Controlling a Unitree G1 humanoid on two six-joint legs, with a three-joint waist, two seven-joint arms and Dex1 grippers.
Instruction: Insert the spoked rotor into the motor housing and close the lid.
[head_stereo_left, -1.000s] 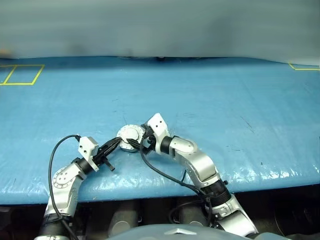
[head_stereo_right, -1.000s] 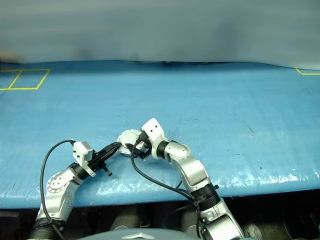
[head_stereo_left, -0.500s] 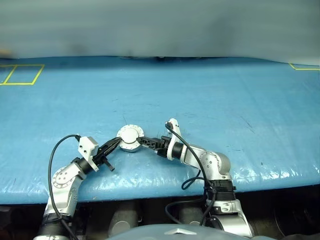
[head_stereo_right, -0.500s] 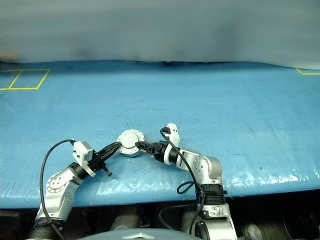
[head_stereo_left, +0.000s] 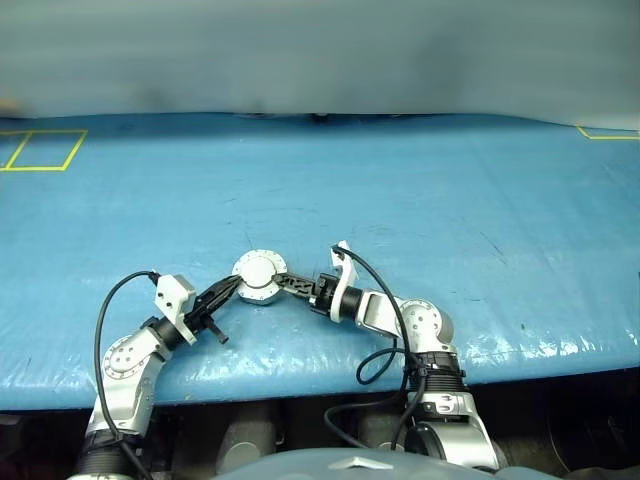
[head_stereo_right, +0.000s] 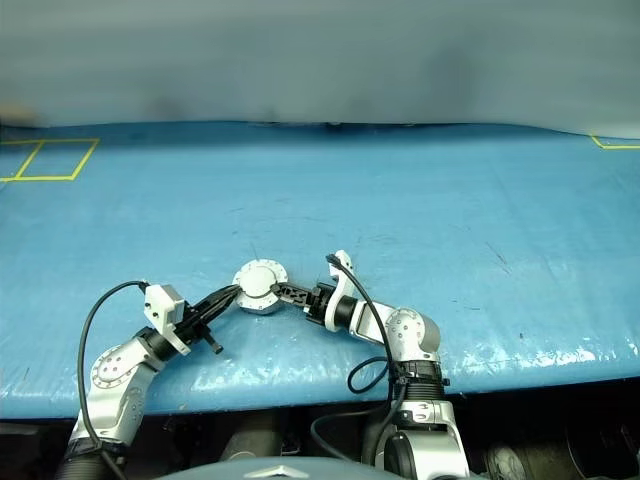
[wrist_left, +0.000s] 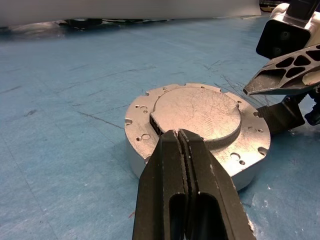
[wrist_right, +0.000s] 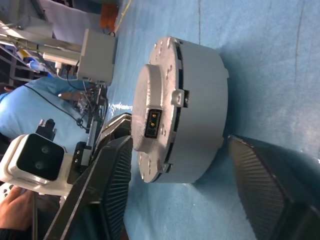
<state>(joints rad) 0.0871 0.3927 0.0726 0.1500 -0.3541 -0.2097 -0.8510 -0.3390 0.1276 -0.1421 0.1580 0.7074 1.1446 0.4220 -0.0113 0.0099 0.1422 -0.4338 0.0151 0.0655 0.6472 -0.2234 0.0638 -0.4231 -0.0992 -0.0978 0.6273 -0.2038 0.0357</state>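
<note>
Left wrist view has my left gripper (wrist_left: 178, 134) pinched shut with nothing in it, tips right at the near edge of the lid (wrist_left: 200, 112), which sits closed on the motor housing (head_stereo_left: 258, 277) on the blue table (head_stereo_left: 450, 200). My right gripper (wrist_right: 180, 170) is on the other side, fingers spread open around the housing's wall, not squeezing it.
</note>
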